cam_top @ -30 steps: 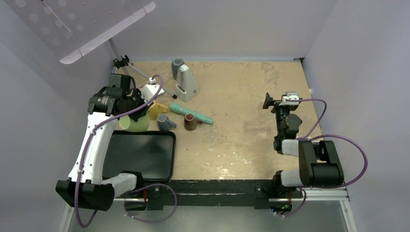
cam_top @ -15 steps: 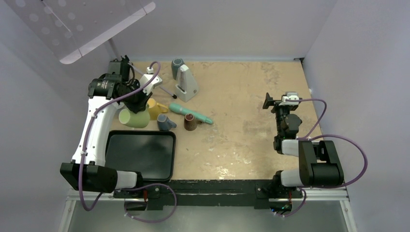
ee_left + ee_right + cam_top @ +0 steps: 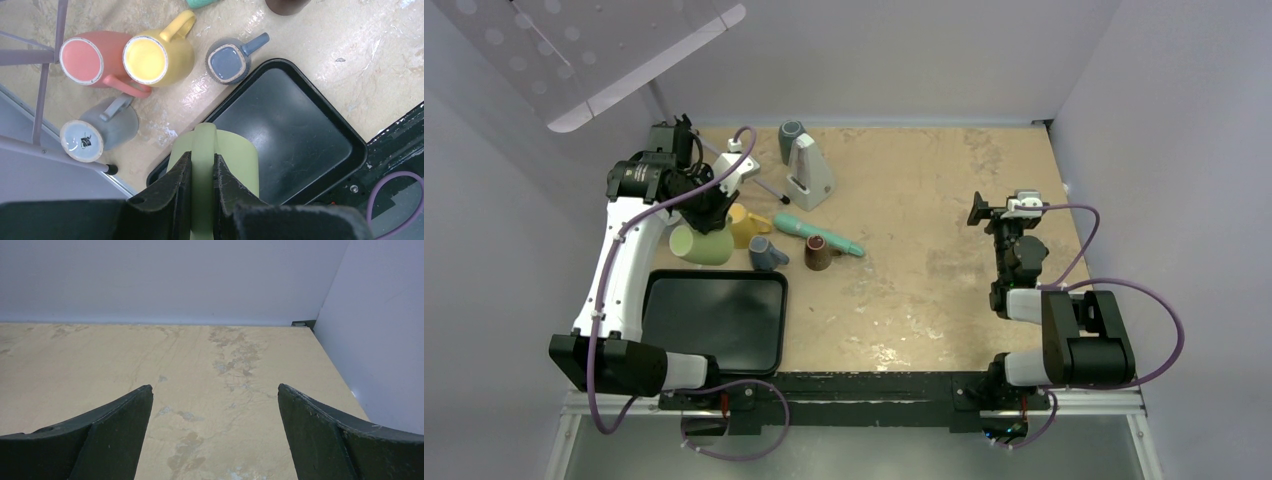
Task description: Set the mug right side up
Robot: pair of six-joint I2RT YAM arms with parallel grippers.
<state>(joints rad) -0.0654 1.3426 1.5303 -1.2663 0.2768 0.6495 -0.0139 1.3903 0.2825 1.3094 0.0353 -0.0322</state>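
Note:
My left gripper (image 3: 708,214) is shut on the handle of a light green mug (image 3: 702,246). It holds the mug on its side in the air, over the far left corner of the black tray (image 3: 724,330). In the left wrist view the handle (image 3: 204,145) is pinched between my fingers (image 3: 179,181), with the mug body (image 3: 239,156) below them. My right gripper (image 3: 1004,211) is open and empty over bare table at the right (image 3: 215,405).
On the table under the left wrist stand a pink mug (image 3: 87,60), a yellow mug (image 3: 156,57), a blue-grey mug (image 3: 229,60) and a grey mug (image 3: 100,131). A brown mug (image 3: 820,252), a teal tool (image 3: 817,233), a white stand (image 3: 809,172) and thin tripod legs (image 3: 47,75) are nearby.
Since one second ago my left arm has swung back towards the far left, carrying and turning the green mug. It has barely moved in the last half second. The right arm is still.

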